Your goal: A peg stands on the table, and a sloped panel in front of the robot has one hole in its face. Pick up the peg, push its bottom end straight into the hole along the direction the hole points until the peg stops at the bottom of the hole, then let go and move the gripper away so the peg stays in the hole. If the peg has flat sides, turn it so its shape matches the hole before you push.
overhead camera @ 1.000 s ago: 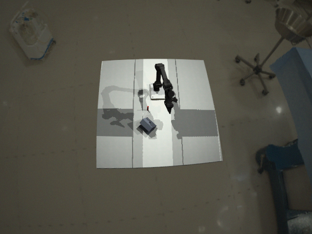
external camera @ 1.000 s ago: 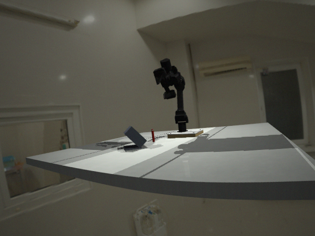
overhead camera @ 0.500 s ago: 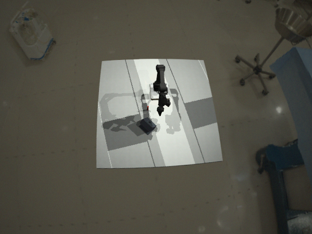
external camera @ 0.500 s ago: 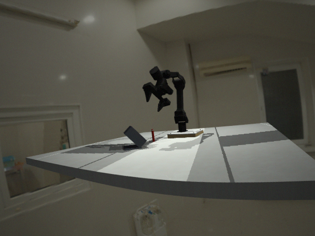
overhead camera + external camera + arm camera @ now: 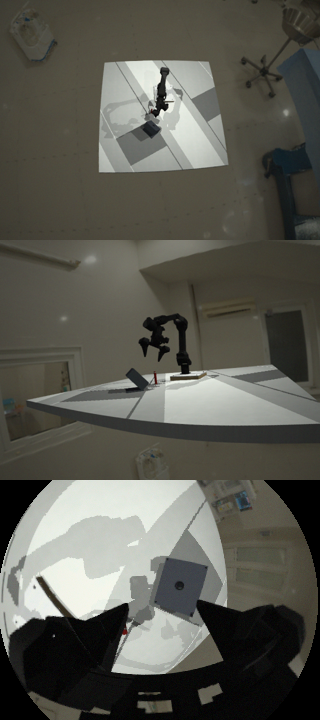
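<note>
A small red peg (image 5: 151, 111) (image 5: 155, 377) stands upright on the white and grey table (image 5: 201, 144) (image 5: 206, 405), between the arm's base and the panel. In the wrist view the peg (image 5: 124, 631) is only a red speck beside the left finger. The dark sloped panel (image 5: 151, 128) (image 5: 136, 378) (image 5: 188, 596) has one round hole (image 5: 179, 586) in its face. My gripper (image 5: 151, 357) (image 5: 163, 604) is open and empty. It hangs high above the table, over the peg and the panel's near edge, pointing down.
The arm stands on a wooden base plate (image 5: 188, 376) behind the peg. On the floor around the table are a white container (image 5: 31, 33), a wheeled lamp stand (image 5: 263, 69) and blue furniture (image 5: 305, 85).
</note>
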Available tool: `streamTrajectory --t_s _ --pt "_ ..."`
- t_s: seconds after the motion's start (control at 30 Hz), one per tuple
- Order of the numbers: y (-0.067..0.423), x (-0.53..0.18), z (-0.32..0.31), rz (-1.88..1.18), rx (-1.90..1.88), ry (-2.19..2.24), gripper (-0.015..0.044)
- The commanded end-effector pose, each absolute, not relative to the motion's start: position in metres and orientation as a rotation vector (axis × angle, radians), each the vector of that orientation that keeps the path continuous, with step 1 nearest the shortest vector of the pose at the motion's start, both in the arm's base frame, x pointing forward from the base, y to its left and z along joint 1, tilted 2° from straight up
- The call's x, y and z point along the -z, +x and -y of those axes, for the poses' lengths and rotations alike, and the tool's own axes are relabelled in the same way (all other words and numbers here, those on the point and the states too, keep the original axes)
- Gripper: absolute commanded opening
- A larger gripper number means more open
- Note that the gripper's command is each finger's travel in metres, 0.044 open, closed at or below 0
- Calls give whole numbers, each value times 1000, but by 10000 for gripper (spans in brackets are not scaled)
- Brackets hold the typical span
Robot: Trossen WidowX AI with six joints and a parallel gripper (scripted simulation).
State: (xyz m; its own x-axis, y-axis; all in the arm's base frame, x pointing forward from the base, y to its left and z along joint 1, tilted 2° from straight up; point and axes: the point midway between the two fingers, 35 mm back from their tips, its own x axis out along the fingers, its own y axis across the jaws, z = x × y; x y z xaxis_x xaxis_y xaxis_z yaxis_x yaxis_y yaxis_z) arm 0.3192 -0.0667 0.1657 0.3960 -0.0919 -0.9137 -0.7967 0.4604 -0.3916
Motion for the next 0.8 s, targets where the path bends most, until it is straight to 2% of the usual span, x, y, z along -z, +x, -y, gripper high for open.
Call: streamTrajectory --t_s 0.0,0.53,0.77 --pt "304 -150 79 -1177 -565 -919 440" --pt "245 -112 113 -1450 -553 -569 440" --pt "240 -109 115 -1471 -551 -536 440"
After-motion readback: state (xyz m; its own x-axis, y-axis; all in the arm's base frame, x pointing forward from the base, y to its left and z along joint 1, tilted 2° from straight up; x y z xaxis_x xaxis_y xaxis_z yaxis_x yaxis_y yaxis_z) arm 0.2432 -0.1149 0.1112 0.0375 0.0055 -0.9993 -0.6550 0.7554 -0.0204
